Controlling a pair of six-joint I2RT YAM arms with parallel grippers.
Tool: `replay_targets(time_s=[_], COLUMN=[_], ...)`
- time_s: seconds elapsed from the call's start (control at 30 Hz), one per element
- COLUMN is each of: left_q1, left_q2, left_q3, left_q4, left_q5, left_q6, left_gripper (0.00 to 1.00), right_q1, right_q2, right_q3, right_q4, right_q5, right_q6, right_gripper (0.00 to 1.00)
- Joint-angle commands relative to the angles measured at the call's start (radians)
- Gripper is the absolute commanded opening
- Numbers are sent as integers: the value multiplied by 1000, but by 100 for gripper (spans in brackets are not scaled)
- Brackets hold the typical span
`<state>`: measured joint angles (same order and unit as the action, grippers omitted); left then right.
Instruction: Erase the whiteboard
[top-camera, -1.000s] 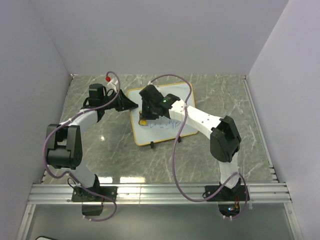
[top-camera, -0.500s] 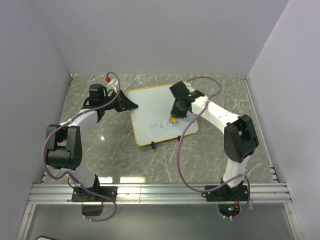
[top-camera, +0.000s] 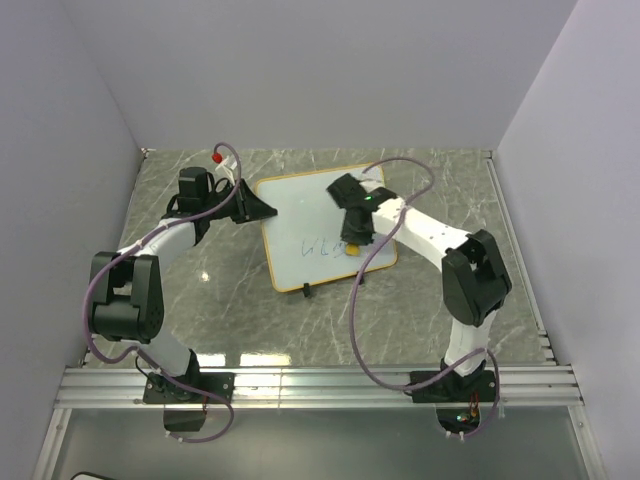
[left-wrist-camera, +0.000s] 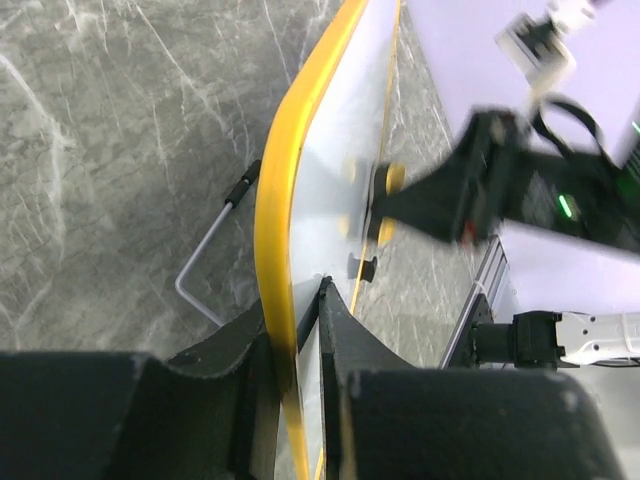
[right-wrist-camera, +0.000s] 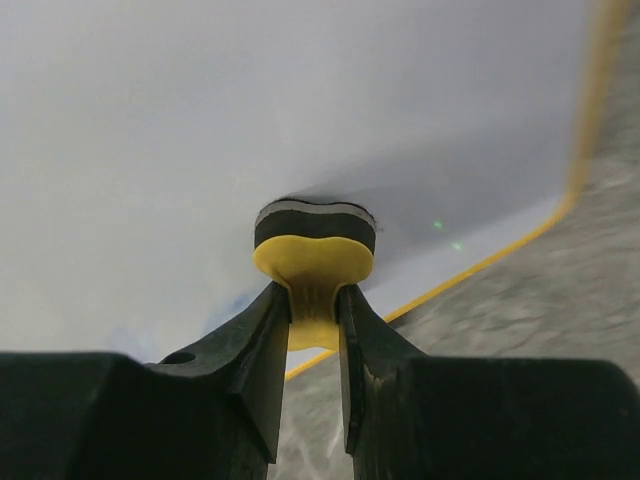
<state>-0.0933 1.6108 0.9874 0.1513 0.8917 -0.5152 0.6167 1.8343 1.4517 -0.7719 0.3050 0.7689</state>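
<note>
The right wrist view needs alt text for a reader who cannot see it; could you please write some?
The right pincer grips a yellow eraser by its narrow middle, its black pad pressed against the whiteboard. The board's yellow frame runs along the right, with grey marble table beyond it.

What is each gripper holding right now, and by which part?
The left gripper clamps the whiteboard by its yellow frame edge; the right gripper pinches the yellow eraser at its narrow middle.
</note>
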Motion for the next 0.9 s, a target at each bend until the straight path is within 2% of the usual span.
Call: replay_targets(time_s=[0.0,0.1,0.2,0.33,0.53,0.67,0.87], left_q1=[-10,-11,-13,-13,-13,-14,-14], left_q2=[-3,0,-5,-11,-20,-23,-28], left_q3=[-1,0,-1,-3,4,-1,-16], left_q4=[-36,-41,-47,-62,-88,-87,-78], left_q5=[-43,-43,-46,-50,-60,-60,-59], left_q6=[73,76,78,87,101,99,93], left_gripper=[0,0,0,0,0,0,0], right_q1=[171,262,296,290,203,62,-31], right_q2=[32,78,141,160,103,49,-4], right_q3=[113,223,333,332,136,-5,-201], right_q4=[163,162,113,102,121,129,137], right_q5=[-125,-168,-150,-123,-78,-49,28], right_q6=[-29,-74,-105,-112,-53,-10,-2], right_gripper=[0,0,0,0,0,0,0])
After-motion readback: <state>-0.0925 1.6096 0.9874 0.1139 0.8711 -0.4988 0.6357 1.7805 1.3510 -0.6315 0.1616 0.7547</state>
